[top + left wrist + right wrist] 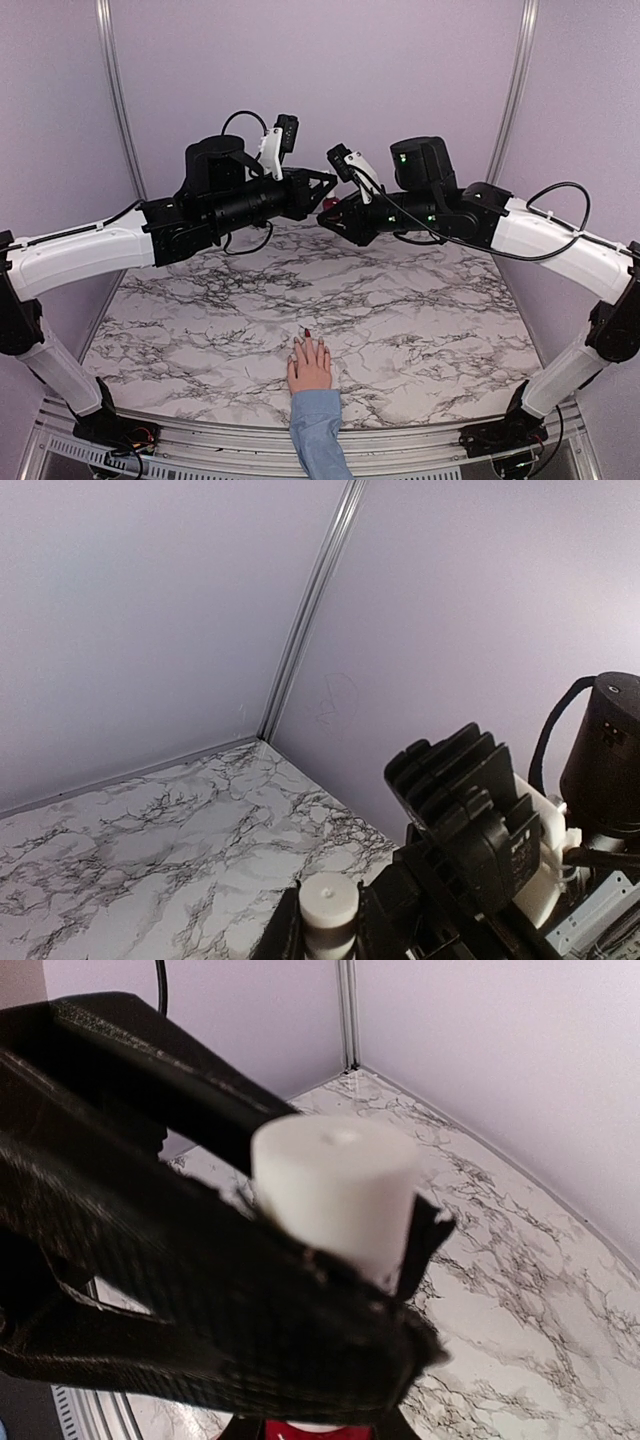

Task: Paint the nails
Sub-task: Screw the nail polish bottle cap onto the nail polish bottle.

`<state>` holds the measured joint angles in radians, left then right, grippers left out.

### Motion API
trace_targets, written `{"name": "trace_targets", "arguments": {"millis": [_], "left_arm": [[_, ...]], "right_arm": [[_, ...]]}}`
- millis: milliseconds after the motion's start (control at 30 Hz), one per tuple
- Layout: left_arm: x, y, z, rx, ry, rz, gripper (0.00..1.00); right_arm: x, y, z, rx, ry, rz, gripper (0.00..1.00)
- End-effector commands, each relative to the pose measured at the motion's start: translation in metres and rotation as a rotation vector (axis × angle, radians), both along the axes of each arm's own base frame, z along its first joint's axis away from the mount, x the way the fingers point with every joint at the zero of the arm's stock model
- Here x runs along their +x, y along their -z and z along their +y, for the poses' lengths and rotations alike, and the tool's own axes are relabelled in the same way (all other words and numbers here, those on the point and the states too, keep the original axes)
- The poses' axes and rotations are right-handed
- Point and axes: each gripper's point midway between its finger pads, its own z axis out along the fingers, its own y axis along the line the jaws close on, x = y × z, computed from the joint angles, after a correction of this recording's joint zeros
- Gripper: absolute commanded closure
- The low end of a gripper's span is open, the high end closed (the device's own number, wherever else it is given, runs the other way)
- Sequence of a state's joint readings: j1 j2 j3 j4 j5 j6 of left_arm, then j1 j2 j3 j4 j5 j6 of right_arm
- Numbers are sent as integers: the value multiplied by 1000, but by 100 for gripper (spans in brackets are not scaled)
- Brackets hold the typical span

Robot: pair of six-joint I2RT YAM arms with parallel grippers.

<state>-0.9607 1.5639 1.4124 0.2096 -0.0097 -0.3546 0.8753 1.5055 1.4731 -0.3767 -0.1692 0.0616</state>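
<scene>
Near the table's front edge a pale pink hand (310, 366) in a light blue sleeve lies flat. Its nails (307, 334) are tiny; one fingertip looks dark red. High over the table's back both arms meet. My left gripper (325, 190) (328, 912) is shut on the white cap (328, 900) (335, 1192) of the polish bottle. My right gripper (330, 216) (315, 1428) is shut on the dark red bottle (327, 204) (312, 1430) just below the cap. In the right wrist view the left gripper's black fingers (200, 1290) cover most of the bottle.
The marble tabletop (420, 300) lies between the raised arms and the hand. Lilac walls with metal corner strips (115, 90) close off the back and sides. Black cables (560, 190) loop off both wrists.
</scene>
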Motion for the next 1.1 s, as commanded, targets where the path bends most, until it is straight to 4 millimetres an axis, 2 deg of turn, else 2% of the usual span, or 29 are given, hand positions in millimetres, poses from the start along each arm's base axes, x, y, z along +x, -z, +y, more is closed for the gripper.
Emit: {"name": "trace_targets", "arguments": {"millis": [0, 233, 467, 700, 933, 1067], "left_arm": [[-21, -14, 0, -34, 103, -8, 100], [-47, -18, 2, -54, 266, -28, 100], [-80, -23, 4, -78, 476, -86, 100], [-104, -28, 4, -79, 637, -159, 100], [-115, -34, 5, -112, 754, -170, 100], [-111, -37, 6, -124, 758, -154, 100]], "right_arm": [[-30, -55, 10, 115, -168, -103, 100], [-72, -84, 17, 197, -414, -155, 100], [-100, -109, 16, 258, -570, -195, 100], [-132, -129, 12, 350, -747, -193, 100], [-147, -139, 10, 398, -839, -183, 100], [-146, -136, 10, 389, -833, -170, 100]]}}
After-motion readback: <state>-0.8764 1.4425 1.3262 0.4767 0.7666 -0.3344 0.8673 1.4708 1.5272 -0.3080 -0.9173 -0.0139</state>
